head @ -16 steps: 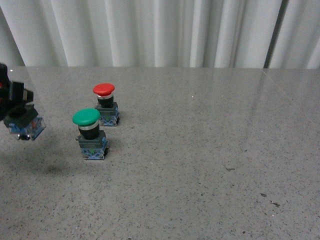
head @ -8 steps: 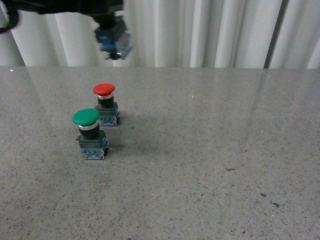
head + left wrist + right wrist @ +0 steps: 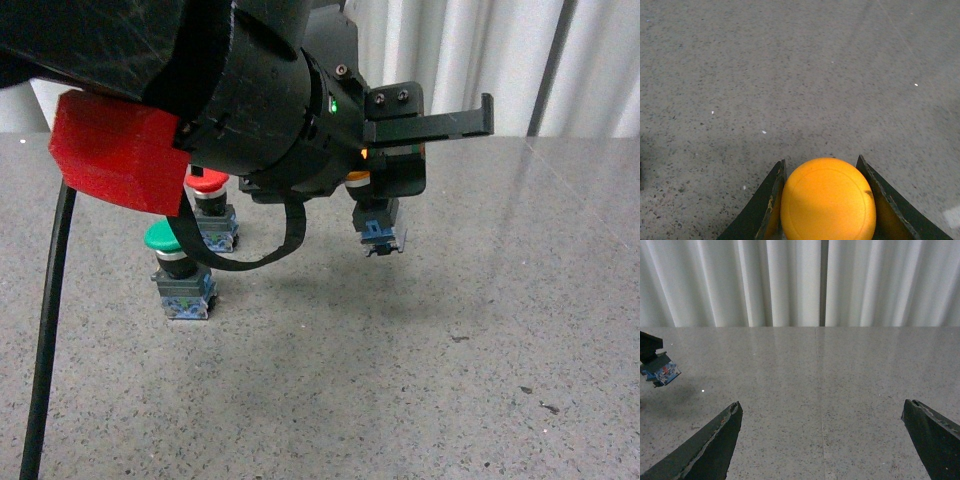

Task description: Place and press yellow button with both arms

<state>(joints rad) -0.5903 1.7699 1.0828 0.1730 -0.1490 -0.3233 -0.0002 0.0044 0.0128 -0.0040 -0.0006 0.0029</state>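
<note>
Yellow button (image 3: pixel 828 200): clamped in left tool (image 3: pixel 821 161), hanging clear above surface (image 3: pixel 470 330); right tool (image 3: pixel 821 404) fingers wide apart.

The left arm (image 3: pixel 250 90) — bulky and black, with a red block (image 3: pixel 115 150) on its side — stretches across the front view from the left. A small green light (image 3: pixel 333 104) glows near its wrist, and a black cable (image 3: pixel 50 330) hangs below it. The left claw (image 3: pixel 821 161) is closed on the yellow button (image 3: pixel 827 200). Its fingers (image 3: pixel 765 205) press the cap from either side, and the button's body hangs under the claw, clear of the table (image 3: pixel 790 75). The right claw (image 3: pixel 821 404) is spread wide — its two dark fingers (image 3: pixel 715 445) are well apart and point forward over the table.
</note>
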